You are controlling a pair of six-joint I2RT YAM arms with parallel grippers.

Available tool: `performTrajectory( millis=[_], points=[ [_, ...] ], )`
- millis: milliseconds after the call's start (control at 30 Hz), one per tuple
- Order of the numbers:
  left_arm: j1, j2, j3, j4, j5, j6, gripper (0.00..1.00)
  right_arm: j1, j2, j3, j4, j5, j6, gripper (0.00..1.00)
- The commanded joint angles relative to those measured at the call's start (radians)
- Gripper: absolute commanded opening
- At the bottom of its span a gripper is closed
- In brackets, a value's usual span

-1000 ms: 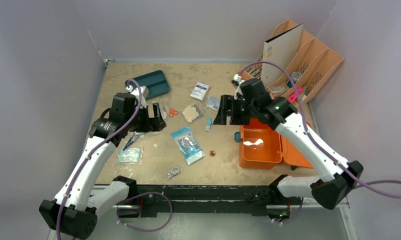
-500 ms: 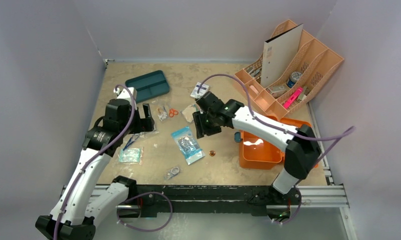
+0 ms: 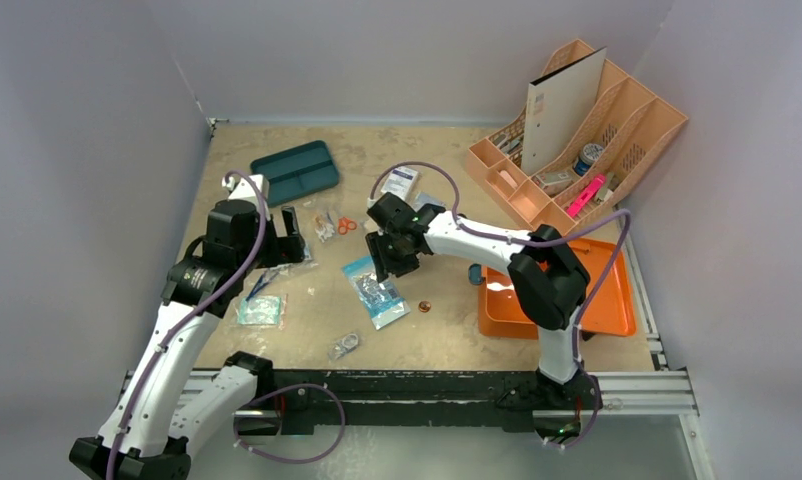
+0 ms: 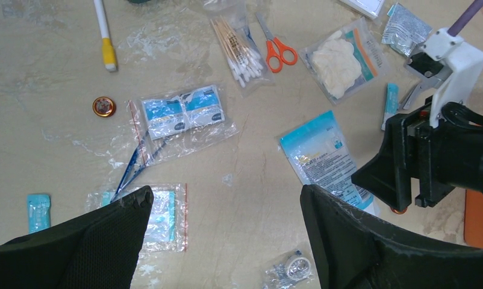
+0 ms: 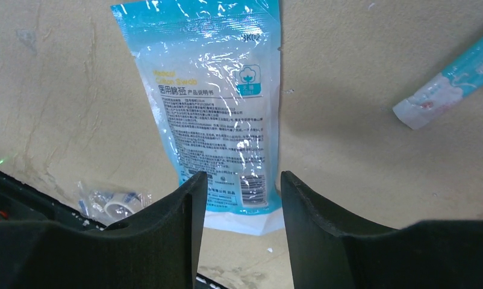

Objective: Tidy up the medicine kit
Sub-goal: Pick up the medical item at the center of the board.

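Beneath right hand (image 5: 238, 192) — pouch (image 5: 209, 90), perhaps ungrasped.

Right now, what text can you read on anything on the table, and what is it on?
"医用棉签 产品说明书": on the blue cotton swab pouch, in the right wrist view.
"Cotton Swab": same pouch, faint.
The pouch's fine print and the label on the white box are too small to read.
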State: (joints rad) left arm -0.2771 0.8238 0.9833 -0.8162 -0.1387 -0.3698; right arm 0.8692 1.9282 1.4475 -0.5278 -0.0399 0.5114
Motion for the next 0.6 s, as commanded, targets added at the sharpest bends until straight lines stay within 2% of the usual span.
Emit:
performTrajectory(
  millis=[0, 367, 567],
  points=[
    [0.001, -0.012, -0.004, 0.024, -0.018, 0.017, 0.9, 0.01, 0.02, 0.05, 0.013, -0.004, -0.022, 0.51],
    [0.001, -0.004, -0.006, 0.027, -0.01, 0.018, 0.9, 0.018, 0.086, 0.031, 0.028, 0.013, -0.018, 0.42],
    [0.001, -0.007, -0.006, 0.029, -0.012, 0.019, 0.9, 0.019, 0.079, -0.003, 0.034, 0.037, -0.022, 0.23]
  ],
)
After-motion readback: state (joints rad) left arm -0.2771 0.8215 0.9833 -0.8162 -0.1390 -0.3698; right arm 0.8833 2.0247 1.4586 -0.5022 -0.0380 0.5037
